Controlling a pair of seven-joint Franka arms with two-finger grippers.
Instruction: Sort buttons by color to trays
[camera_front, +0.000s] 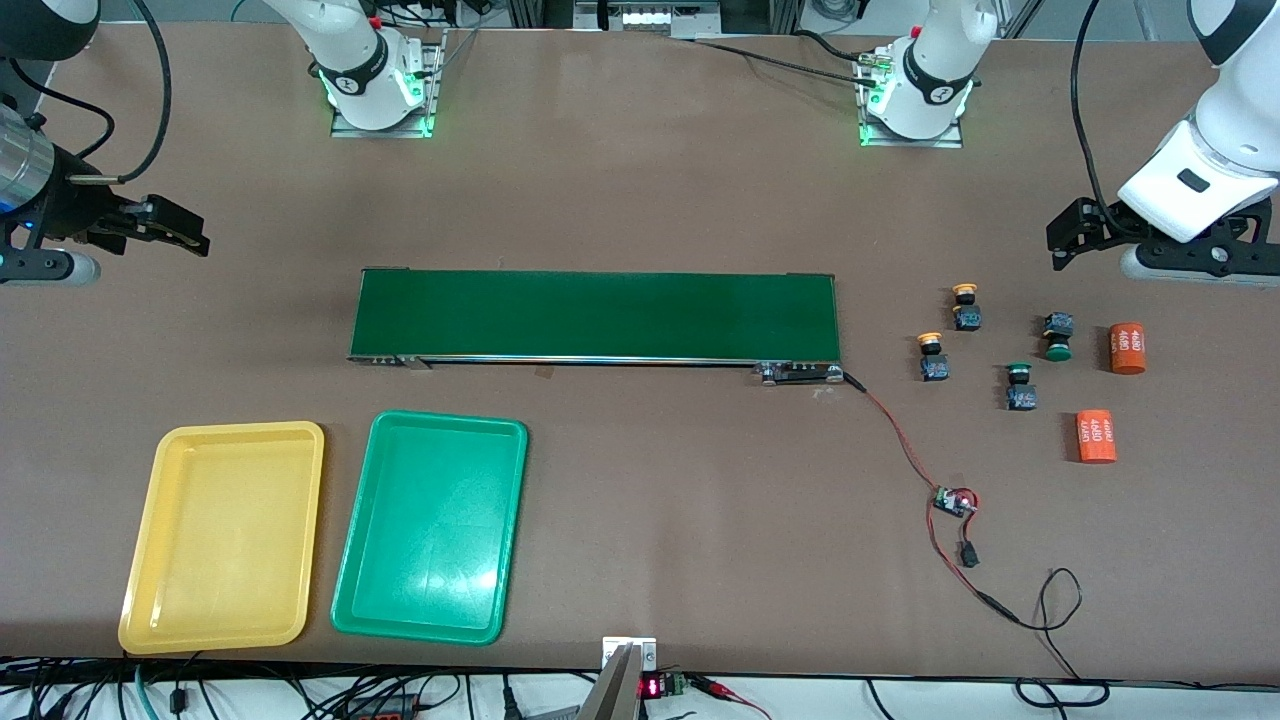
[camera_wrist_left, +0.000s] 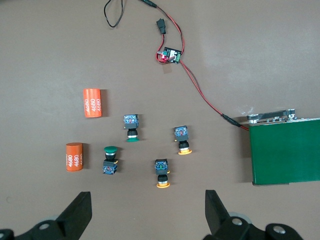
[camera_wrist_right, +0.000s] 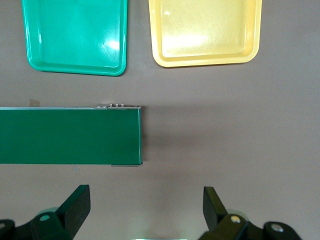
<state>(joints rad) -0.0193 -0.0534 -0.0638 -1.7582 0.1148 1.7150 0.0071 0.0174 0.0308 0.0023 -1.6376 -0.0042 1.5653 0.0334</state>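
Both pincers, left pincer (camera_wrist_left: 145, 215) and right pincer (camera_wrist_right: 145, 210), hung wide and empty; sorting seemed unstarted, next needing a descent onto a yellow-capped button (camera_front: 931, 357).

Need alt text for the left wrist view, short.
Four buttons, two green-capped and two yellow-capped, lie loose on the brown table under the open left hand. Two orange cylinders lie beside them, with a circuit board on red wires and one end of the green conveyor belt.

1. Four buttons (camera_front: 990, 345) sit clustered on the tabletop (camera_front: 640, 180) toward the left arm's end.
2. Two trays (camera_front: 330, 530) lie side by side, nearer the front camera than the conveyor belt (camera_front: 595, 315).
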